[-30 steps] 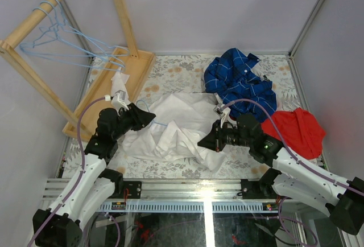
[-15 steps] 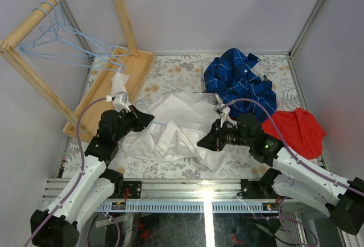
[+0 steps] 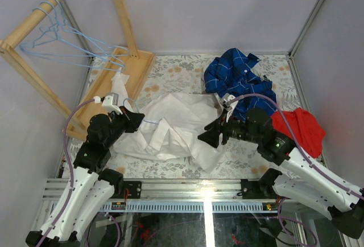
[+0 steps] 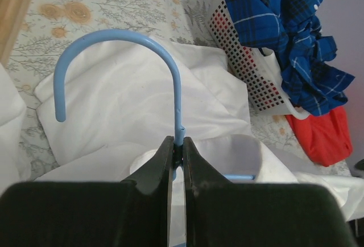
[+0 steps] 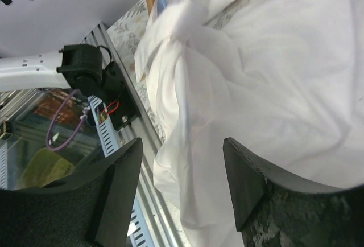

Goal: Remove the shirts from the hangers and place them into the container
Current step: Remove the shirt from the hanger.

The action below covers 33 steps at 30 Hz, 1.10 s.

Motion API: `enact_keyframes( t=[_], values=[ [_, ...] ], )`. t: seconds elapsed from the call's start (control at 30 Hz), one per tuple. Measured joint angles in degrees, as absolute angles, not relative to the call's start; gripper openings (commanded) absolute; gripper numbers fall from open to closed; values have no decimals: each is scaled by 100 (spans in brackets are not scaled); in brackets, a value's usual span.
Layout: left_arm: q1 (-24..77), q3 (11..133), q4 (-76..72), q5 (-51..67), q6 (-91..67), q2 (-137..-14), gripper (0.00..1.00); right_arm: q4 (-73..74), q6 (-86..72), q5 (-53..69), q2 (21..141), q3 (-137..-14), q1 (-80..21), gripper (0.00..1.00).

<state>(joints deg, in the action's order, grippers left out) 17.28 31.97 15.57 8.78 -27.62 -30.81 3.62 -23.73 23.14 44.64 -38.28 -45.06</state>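
A white shirt (image 3: 176, 124) lies crumpled in the middle of the table with a light-blue hanger (image 4: 142, 42) still in its collar. My left gripper (image 3: 136, 120) is at the shirt's left edge, shut on the hanger's neck (image 4: 178, 144) just below the hook. Over the shirt's right edge my right gripper (image 3: 207, 136) stands open; white cloth (image 5: 273, 76) lies beneath the wide gap (image 5: 182, 144). The white perforated container (image 4: 244, 70) sits at the back right with the dark blue checked shirt (image 3: 239, 82) heaped in it.
A red cloth (image 3: 298, 127) lies right of the container. The wooden rack (image 3: 122, 13) stands at the back left with several bare blue hangers (image 3: 62, 45) on its pole. More white cloth (image 3: 119, 80) lies on its base board (image 3: 139, 68). Enclosure walls close in all round.
My left gripper has shut on the hanger's neck and drawn back to the left. My right gripper has opened, let go of the white shirt and lifted slightly.
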Motion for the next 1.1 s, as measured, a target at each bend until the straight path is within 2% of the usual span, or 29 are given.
enact_keyframes(
  t=[0.1, 0.37, 0.47, 0.57, 0.7, 0.73, 0.8, 0.83, 0.9, 0.93, 1.1],
  values=[
    [1728, 3218, 1739, 777, -2580, -2995, 0, 578, -1997, 2239, 4613, -4285, -4506, 65],
    [1728, 3216, 1835, 744, -2462, -2985, 0, 849, -1446, 2349, 6152, -5391, -4781, 51],
    [1728, 3216, 1887, 731, -2458, -2958, 0, 1031, -1334, 2215, 6667, -5439, -5124, 32],
    [1728, 3216, 1935, 698, -2456, -2923, 0, 1271, -1234, 1986, 6947, -5489, -5354, 19],
    [1728, 3216, 1966, 668, -2456, -2932, 0, 1350, -1240, 1608, 6921, -5535, -5428, 11],
    [1728, 3216, 1966, 663, -2460, -2941, 0, 1326, -1251, 1559, 6855, -5529, -5428, 12],
    [1737, 3216, 1938, 672, -2486, -2967, 0, 1179, -1310, 1549, 6657, -5441, -5443, 25],
    [1756, 3216, 1925, 681, -2499, -2980, 0, 1083, -1354, 1535, 6512, -5356, -5459, 22],
    [1758, 3216, 1964, 657, -2480, -3000, 0, 958, -1446, 1481, 6270, -5210, -5461, 5],
    [1758, 3216, 1981, 650, -2475, -3000, 0, 910, -1485, 1450, 6165, -5148, -5459, 1],
    [1763, 3216, 2016, 637, -2475, -2998, 0, 792, -1715, 1437, 6055, -5033, -5470, 0]
  ],
)
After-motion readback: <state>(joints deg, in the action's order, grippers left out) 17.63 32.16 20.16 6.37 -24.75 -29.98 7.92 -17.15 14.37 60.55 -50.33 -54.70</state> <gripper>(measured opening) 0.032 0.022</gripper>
